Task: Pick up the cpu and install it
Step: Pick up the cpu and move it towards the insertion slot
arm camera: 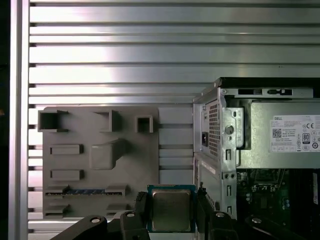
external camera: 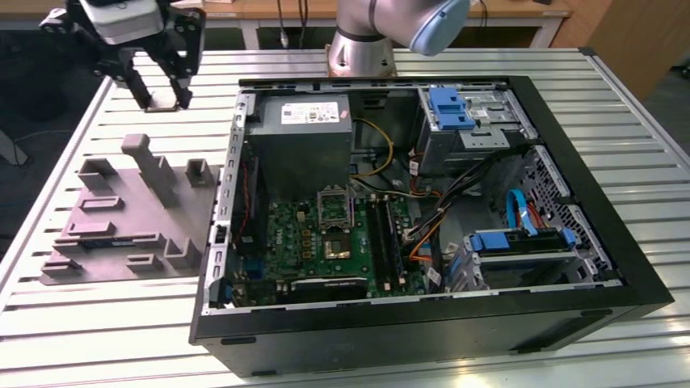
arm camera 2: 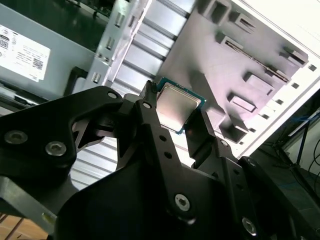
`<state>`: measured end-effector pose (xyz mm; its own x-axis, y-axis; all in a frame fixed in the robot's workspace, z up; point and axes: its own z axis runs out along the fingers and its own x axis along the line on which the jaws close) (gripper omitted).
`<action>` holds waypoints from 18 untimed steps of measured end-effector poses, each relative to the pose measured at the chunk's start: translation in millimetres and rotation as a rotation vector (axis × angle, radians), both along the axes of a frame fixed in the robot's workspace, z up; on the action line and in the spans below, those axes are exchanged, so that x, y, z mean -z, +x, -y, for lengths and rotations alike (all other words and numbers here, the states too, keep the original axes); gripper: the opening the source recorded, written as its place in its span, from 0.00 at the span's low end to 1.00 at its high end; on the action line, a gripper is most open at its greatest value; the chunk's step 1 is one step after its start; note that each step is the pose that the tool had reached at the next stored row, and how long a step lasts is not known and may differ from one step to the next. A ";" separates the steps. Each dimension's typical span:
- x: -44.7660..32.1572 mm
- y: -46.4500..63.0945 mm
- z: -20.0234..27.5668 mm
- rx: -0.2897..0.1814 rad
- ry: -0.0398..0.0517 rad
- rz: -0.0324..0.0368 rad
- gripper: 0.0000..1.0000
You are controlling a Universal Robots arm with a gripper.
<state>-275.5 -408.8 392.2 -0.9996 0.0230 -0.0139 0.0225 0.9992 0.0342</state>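
The arm (external camera: 377, 32) reached over to the exterior view's left, with the gripper (external camera: 161, 101) hanging fingers-down above the slatted table (external camera: 108, 323). It sat near the far end of the grey moulded tray (external camera: 119, 226), just off the open PC case (external camera: 431, 339). There were bare slats all around it (nothing crowding the fingers). The fingers were clamped on the cpu (arm camera 2: 176, 107), pinching two opposite edges. It was held clear of tray and table, silvery top showing in both wrist views.
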 end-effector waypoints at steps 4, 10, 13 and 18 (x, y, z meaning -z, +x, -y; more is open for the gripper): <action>0.0 18.3 0.0 0.000 -0.0001 -0.0001 0.47; 0.2 45.5 0.0 0.000 0.0000 0.0000 0.47; 0.3 59.0 0.0 0.000 0.0000 0.0000 0.47; 0.4 81.6 0.0 0.000 0.0000 0.0000 0.47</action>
<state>-193.9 -408.8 391.8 -0.9996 0.0230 -0.0139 0.0225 0.9992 0.0342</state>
